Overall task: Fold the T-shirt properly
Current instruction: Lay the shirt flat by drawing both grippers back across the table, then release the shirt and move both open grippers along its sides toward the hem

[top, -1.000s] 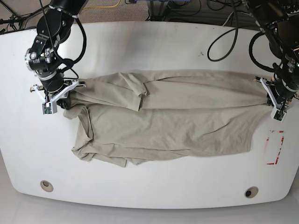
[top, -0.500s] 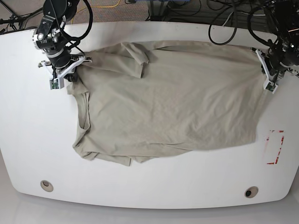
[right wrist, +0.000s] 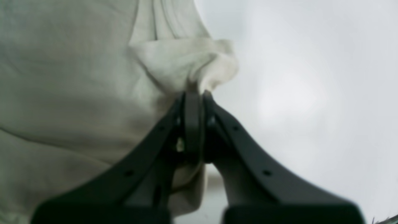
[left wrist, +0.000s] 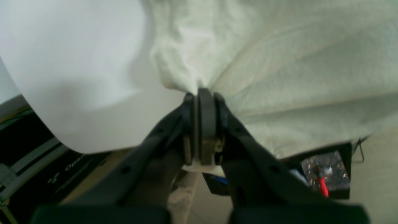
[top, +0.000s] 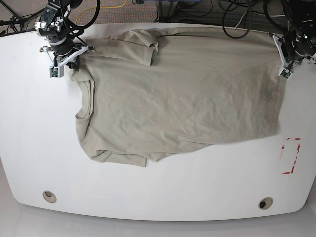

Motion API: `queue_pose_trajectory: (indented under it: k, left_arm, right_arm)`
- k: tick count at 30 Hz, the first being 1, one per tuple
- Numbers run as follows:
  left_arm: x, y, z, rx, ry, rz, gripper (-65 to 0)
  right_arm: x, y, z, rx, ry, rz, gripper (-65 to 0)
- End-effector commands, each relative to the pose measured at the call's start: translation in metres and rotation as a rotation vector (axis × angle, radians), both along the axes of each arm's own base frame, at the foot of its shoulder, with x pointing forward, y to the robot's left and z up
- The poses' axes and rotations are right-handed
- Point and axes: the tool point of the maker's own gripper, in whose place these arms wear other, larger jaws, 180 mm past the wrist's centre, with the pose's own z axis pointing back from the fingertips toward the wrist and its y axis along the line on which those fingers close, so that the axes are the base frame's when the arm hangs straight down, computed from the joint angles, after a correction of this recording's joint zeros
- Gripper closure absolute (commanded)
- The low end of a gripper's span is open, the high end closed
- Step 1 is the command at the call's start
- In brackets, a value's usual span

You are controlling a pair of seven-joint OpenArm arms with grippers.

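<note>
A white table (top: 158,192) carries the T-shirt (top: 182,94), spread nearly flat across its far half, collar toward the right arm's side, one sleeve doubled over near the far edge. The right gripper (top: 69,58) pinches the shoulder corner; the left gripper (top: 282,63) is clamped on the hem corner opposite. Both jaws are closed tight on bunched cloth, apparently stretching the garment smooth ahead of folding.

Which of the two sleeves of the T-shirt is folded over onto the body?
The far sleeve, near the right gripper; the near sleeve of the T-shirt lies spread out flat.
</note>
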Motion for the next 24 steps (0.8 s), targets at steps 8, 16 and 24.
queue_pose_trajectory:
  k: [8,16,24]
  left_arm:
    - [0.0033,0.0053,0.0073,0.024,-0.020,-0.012,0.0]
    - [0.0034,0.0050,0.0070,0.028,-0.014,-0.019,-1.5]
    - [-0.0003,0.0064,0.0062,0.031,0.002,-0.012,-37.4]
  right_arm:
    - [0.0008,0.0038,0.0014,0.012,-0.022,-0.010,-1.0]
    - [-0.0002,0.0035,0.0012,0.012,-0.020,-0.013,-32.0]
    - [0.0056,0.0045,0.0086,0.009,-0.046,-0.004,-61.4]
